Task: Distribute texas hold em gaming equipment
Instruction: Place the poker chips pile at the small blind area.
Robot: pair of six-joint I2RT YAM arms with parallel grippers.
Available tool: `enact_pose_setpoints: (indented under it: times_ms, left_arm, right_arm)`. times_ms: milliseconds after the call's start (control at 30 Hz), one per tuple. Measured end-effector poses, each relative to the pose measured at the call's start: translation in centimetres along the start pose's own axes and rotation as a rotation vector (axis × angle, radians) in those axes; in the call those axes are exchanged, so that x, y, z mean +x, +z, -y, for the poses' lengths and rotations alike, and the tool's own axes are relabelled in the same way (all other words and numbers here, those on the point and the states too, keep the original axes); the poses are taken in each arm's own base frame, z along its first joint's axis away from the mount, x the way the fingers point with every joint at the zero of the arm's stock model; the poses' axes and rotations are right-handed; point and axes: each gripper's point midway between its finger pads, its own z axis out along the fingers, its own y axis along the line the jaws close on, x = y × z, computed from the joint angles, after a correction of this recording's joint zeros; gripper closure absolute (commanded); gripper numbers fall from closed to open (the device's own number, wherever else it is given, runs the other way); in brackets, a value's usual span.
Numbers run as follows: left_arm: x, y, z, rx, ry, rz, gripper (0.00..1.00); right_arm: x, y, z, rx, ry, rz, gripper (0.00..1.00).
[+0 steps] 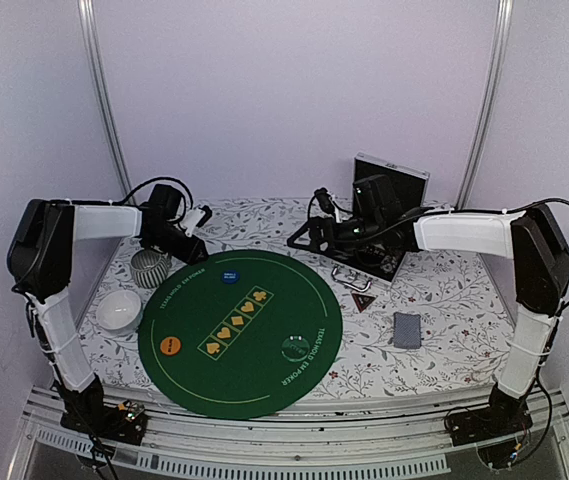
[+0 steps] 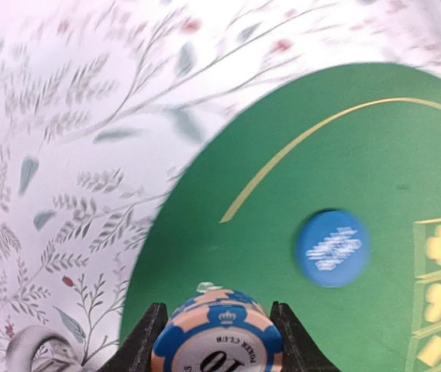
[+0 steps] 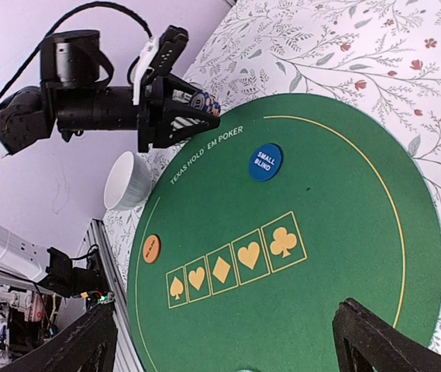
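Your left gripper (image 2: 218, 311) clamps the poker chip stack (image 2: 218, 345) above the far-left edge of the green mat (image 1: 264, 385); a tilt or early release could scatter chips off it. Your right gripper (image 3: 226, 335) hangs spread wide, empty

Green mat (image 3: 344, 256) reads "TEXAS HOLD EM POKER"; blue disc (image 3: 266, 162) "SMALL BLIND"; chip (image 2: 218, 341) "10".

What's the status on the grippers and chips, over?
Left gripper shut on a poker chip stack, at the edge of the green mat. Right gripper open, empty. Blue disc on mat ahead, apart from the chips.
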Motion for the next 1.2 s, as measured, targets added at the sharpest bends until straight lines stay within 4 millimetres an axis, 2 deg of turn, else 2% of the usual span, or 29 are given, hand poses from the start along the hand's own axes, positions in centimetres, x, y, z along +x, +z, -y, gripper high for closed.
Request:
enact_pose_setpoints:
  times_ms: [100, 200, 500, 933, 1100, 1200]
  left_arm:
    - [2.4, 2.5, -2.0, -0.019, -0.060, -0.083, 1.00]
    - [4.2, 4.4, -2.2, -0.013, -0.069, -0.138, 1.00]
    - [3.7, 4.9, -0.2, 0.006, 0.015, -0.142, 1.00]
    - [3.4, 4.9, 0.9, 0.069, 0.096, -0.136, 1.00]
    - [2.9, 5.3, 1.4, 0.111, 0.135, -0.122, 0.94]
    - [2.9, 5.4, 1.6, 0.126, 0.148, -0.127, 0.84]
  right_arm:
    - [0.2, -0.2, 0.4, 0.030, -0.013, -0.002, 0.01]
    - [0.6, -0.2, 0.8, 0.050, -0.020, -0.011, 0.01]
    - [0.9, -0.5, 1.2, 0.073, -0.028, -0.021, 0.01]
    - [1.0, -0.5, 1.2, 0.075, -0.031, -0.025, 0.01]
    - [1.1, -0.6, 1.2, 0.078, -0.028, -0.031, 0.01]
    - [1.2, -0.6, 1.3, 0.079, -0.027, -0.032, 0.01]
